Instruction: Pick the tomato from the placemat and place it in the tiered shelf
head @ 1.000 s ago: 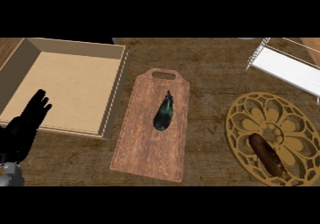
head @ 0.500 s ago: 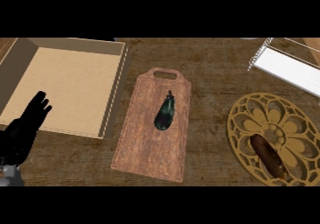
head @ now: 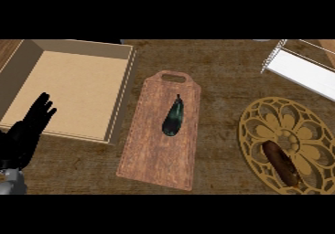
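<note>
**A:** Dark wood-grain bench (head: 218, 59) across the whole head view. Hand status?

**B:** Left hand (head: 25, 139) at the lower left edge, resting, grey forearm (head: 11, 183) below it. Fingers (head: 42, 107) straight, pointing up the view, close side by side with small gaps at the tips. They hold nothing.

**A:** Nearest thing to the fingers?

**B:** Open tan box (head: 124, 91), shallow, lying beyond and to the right of the hand. The fingertips overlap its floor in this view; cannot tell whether they touch it.

**A:** Further right of the fingers?

**B:** Wooden cutting board (head: 157, 155), long, with a handle hole at its far end. It lies just beside the box's right wall and is tilted slightly. One dark green vegetable (head: 174, 118), tapered, lies lengthwise near the board's middle.

**A:** Task item?

**B:** Well to the right of the fingers, past the board, is a round gold placemat (head: 265, 114) with a flower cut-out pattern, partly cut off by the right edge. The only thing on it is a brown oblong item (head: 282, 160), long and dark rather than round and red. It lies diagonally, below the centre flower, toward the placemat's near rim.

**A:** Shelf?

**B:** White tiered shelf (head: 305, 73) in the far right corner, beyond the placemat, only partly in view. A strip of bare bench separates it from the placemat, and it is well apart from the fingers
</note>
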Controlling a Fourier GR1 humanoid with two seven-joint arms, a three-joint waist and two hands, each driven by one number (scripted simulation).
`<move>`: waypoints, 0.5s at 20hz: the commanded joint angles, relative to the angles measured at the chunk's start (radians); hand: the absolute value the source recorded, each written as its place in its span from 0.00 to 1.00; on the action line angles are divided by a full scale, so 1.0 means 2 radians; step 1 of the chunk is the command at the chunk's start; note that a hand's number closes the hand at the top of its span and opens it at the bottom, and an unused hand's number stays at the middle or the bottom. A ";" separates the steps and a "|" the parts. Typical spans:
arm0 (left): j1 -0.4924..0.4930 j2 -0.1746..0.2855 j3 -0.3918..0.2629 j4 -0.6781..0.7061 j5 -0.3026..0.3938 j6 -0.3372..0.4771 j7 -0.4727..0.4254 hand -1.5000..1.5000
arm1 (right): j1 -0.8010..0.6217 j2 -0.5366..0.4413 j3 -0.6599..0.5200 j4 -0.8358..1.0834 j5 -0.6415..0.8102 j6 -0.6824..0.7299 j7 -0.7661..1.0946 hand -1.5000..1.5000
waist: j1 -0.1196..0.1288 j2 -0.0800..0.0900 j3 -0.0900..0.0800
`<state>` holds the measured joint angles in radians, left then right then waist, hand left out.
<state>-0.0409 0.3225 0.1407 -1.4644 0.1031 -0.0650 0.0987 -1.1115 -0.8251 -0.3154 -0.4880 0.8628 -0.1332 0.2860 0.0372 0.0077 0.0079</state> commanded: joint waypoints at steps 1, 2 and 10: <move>0.017 -0.018 -0.011 0.011 -0.011 0.010 0.013 0.50 | 0.003 0.004 -0.020 0.035 -0.015 -0.035 -0.051 0.00 | -0.001 0.003 -0.003; 0.002 -0.009 0.000 0.037 -0.013 0.008 -0.003 0.50 | 0.000 0.005 -0.029 0.032 -0.024 -0.041 -0.047 0.00 | -0.005 0.002 -0.004; 0.003 -0.010 0.004 0.031 -0.013 0.008 0.006 0.50 | -0.052 -0.019 -0.101 0.056 -0.103 0.013 -0.038 0.00 | -0.007 0.001 -0.004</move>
<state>-0.0369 0.3188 0.1513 -1.4617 0.0958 -0.0673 0.0957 -1.1863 -0.8510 -0.4527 -0.4050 0.7260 -0.1349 0.2132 0.0283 0.0036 0.0079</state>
